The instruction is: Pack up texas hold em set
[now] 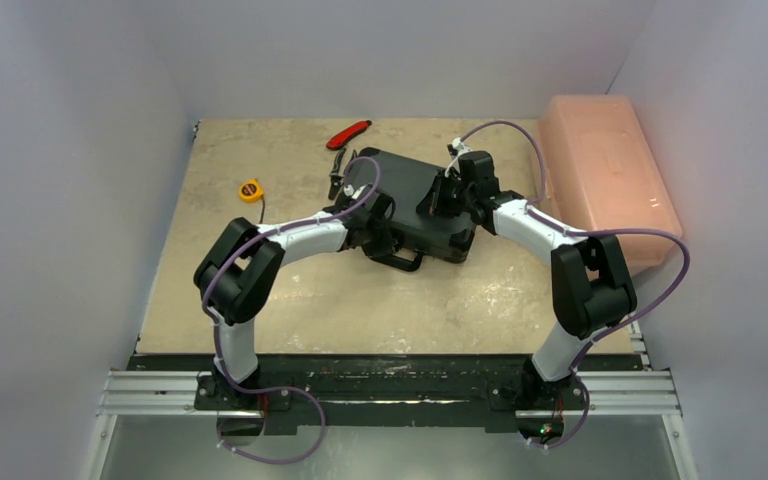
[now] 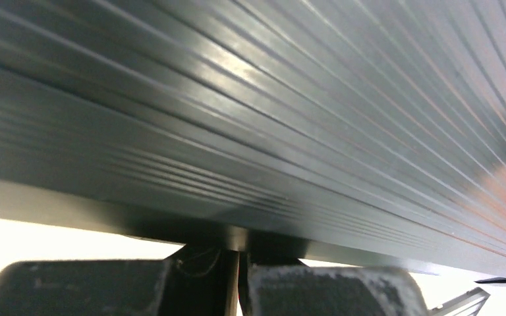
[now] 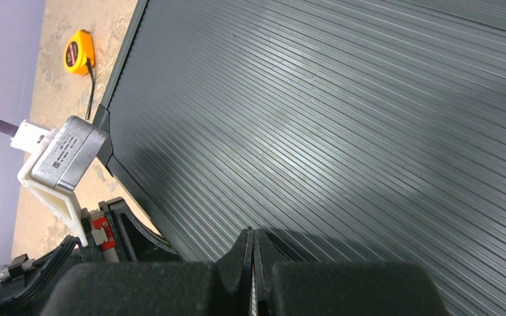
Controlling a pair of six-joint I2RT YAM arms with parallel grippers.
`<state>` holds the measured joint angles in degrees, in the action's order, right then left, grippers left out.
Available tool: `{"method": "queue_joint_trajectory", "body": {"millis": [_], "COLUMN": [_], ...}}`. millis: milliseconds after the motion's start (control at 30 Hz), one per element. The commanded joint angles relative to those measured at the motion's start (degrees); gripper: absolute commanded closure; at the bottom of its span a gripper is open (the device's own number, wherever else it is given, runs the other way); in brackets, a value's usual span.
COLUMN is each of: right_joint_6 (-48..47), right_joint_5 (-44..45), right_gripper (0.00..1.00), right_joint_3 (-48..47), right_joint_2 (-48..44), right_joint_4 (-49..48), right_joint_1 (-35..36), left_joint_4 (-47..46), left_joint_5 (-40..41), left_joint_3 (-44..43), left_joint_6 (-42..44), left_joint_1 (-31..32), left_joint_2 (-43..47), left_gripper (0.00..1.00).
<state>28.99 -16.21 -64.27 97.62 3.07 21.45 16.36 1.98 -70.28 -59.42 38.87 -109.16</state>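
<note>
- The table [image 1: 360, 300] is a mottled beige slab, and my two arms are bolted at its near edge.
- A pink plastic box [image 1: 605, 170] sits along the table's right side, lid on, well clear of my fingers.
- The black briefcase [image 1: 415, 195] lies flat and shut in the far middle of the table. It is turned a little askew, with its handle [image 1: 407, 262] pointing toward my bases. Both wrist cameras look along its ribbed lid [image 3: 336, 131] from very close.
- My left gripper [image 2: 237, 280] is at the case's near-left edge. Its fingers are drawn almost together with only a thin slit between them, and the tips sit right under the rim of the lid [image 2: 270, 99]. I can't tell whether anything is nipped in that slit.
- My right gripper [image 3: 253, 263] is on the right part of the lid. Its fingers are pressed tight together and the tips touch the ribbed surface.
- A red utility knife lies just beyond the case's far-left corner.
- A yellow tape measure [image 1: 250, 189] rests on the table to the left, apart from the case.
</note>
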Motion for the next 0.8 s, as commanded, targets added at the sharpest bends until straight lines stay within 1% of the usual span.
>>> {"method": "queue_joint_trajectory", "body": {"millis": [0, 167, 300, 467, 667, 733, 767], "right_joint_6": [-1.5, -1.5, -1.5, -1.4, -1.3, -1.3, -1.4], "right_joint_5": [2.1, 2.2, 2.4, 2.4, 1.9, 1.8, 1.7], "right_gripper": [1.0, 1.0, 1.0, 1.0, 1.0, 0.95, 0.88], "right_joint_3": [2.1, 2.0, 2.0, 1.8, 2.0, 2.0, 2.0], "right_joint_2": [3.1, 3.0, 2.8, 2.5, 0.0, -1.2, -1.8], "right_joint_4": [7.0, 7.2, 7.3, 7.4, 6.4, 6.1, 5.9], "right_joint_1": [0.4, 0.4, 0.4, 0.4, 0.4, 0.4, 0.4], "left_joint_4": [-10.9, -11.9, -11.2, -8.6, -8.3, -7.9, -7.6], "left_joint_5": [3.7, 3.7, 4.6, 6.2, 7.7, 8.0, 8.2], "left_joint_3": [1.8, 1.8, 2.5, 4.5, 9.0, 10.0, 10.5], "left_joint_6": [-0.4, -0.7, -0.1, 0.8, 3.0, 4.1, 4.7], "left_joint_1": [-0.4, -0.4, -0.4, -0.3, -0.4, -0.3, -0.3], "left_joint_2": [-2.8, -3.6, -1.9, 1.9, 9.0, 11.1, 12.2], "left_gripper": [1.0, 1.0, 1.0, 1.0, 1.0, 1.0, 1.0]}}
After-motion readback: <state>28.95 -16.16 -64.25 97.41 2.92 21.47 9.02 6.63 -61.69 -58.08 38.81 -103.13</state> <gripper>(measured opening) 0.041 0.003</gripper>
